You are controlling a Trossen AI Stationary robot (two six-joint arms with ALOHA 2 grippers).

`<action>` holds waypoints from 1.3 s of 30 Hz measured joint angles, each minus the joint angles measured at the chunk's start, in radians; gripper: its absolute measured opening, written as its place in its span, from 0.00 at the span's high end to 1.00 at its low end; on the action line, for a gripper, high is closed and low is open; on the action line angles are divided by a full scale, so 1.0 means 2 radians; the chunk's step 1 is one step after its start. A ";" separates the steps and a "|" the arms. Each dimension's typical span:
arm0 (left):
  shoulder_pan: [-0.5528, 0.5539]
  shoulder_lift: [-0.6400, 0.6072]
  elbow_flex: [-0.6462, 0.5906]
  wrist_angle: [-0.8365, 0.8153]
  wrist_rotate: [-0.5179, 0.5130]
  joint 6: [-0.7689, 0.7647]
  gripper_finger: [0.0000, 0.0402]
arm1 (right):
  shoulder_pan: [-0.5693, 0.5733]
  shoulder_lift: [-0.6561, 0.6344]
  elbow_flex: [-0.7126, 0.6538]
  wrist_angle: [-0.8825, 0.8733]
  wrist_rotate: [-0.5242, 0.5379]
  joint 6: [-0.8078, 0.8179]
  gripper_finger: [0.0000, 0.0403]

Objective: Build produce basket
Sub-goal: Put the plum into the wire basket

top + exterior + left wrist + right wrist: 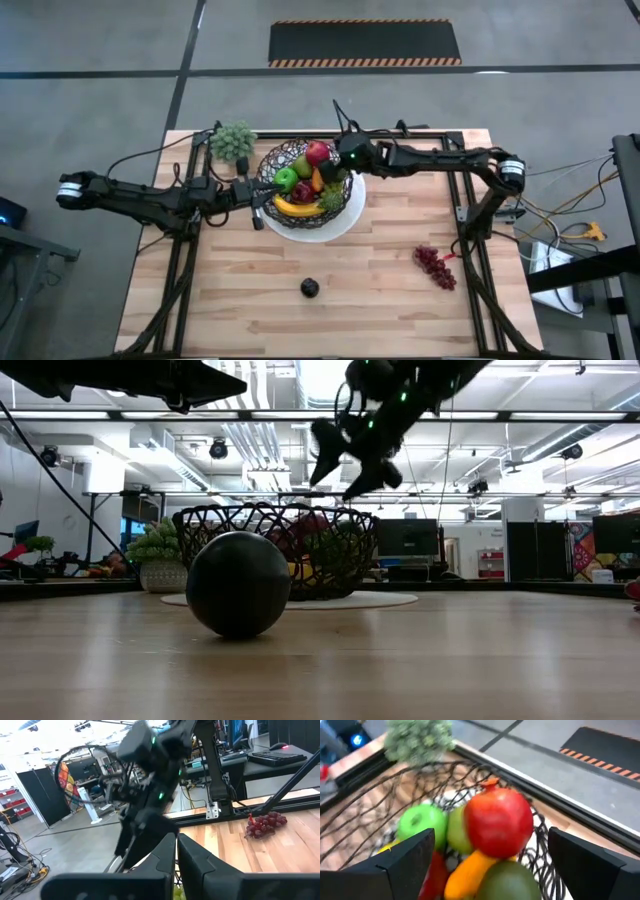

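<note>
While hovering over the basket (305,180), right gripper (338,176) spread wide, nothing between its fingers (402,857). Poised just above the red apple (498,821) at the basket's far side. Basket set on a white plate (345,222) near the worktop's (250,300) far middle. Packed inside: red apple, green apple (421,821), banana (296,208), carrot (467,871), avocado (510,880). Carrot wedged under the red apple, avocado just beside it, green apple on the other side. Banana curved along the near rim.

Left gripper (258,196) clamped shut, empty, touching or nearly touching the basket's left rim; cannot tell which.

Plum (310,288) alone on the worktop, well apart from the basket, toward the near edge. Looms large and dark in the low view, directly before the basket. Grapes (436,266) lying on the right side of the worktop, also outside the basket. Leafy cluster (233,141) standing near the far left corner, just beside the basket.
</note>
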 joint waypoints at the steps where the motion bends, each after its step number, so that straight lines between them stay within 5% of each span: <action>1: 0.000 0.000 0.000 0.000 0.000 0.000 1.00 | 0.004 -0.009 0.008 -0.023 -0.005 -0.009 0.08; 7: -0.003 0.000 0.001 0.004 0.021 -0.027 1.00 | 0.063 -0.065 0.011 -0.110 0.010 -0.055 0.10; 14: -0.020 0.016 0.005 0.030 0.125 -0.080 1.00 | 0.166 -0.127 -0.051 -0.103 0.029 -0.098 0.13; 21: -0.059 0.082 0.009 0.105 0.129 -0.121 1.00 | 0.237 -0.175 -0.175 0.057 0.041 -0.179 0.14; 29: -0.108 0.167 0.038 0.161 0.128 -0.177 1.00 | 0.247 -0.231 -0.333 0.263 0.028 -0.281 0.14; 35: -0.135 0.233 0.088 0.146 0.108 -0.241 1.00 | 0.222 -0.282 -0.415 0.380 -0.047 -0.306 0.14; 39: -0.153 0.261 0.145 0.045 0.077 -0.287 1.00 | 0.214 -0.314 -0.440 0.404 -0.058 -0.323 0.14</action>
